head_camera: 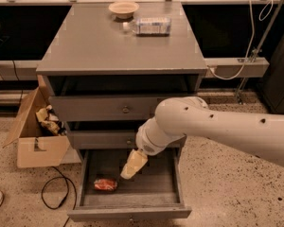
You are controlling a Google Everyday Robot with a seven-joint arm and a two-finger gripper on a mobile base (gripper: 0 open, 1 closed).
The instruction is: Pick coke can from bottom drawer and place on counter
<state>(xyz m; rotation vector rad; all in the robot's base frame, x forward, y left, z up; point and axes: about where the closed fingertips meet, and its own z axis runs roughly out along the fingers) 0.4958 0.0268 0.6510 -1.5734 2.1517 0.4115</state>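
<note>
The coke can [105,185], red, lies on its side at the left of the open bottom drawer [156,197]. My gripper [128,172] hangs inside the drawer opening, just right of and slightly above the can, apart from it. The white arm reaches in from the right, crossing in front of the middle drawer. The counter [94,41] is the grey cabinet top above.
A tan bowl [123,8] and a clear plastic bottle [149,26] lying on its side sit at the back of the counter. A cardboard box [35,134] with rubbish stands left of the cabinet, with a black cable [54,193] on the floor.
</note>
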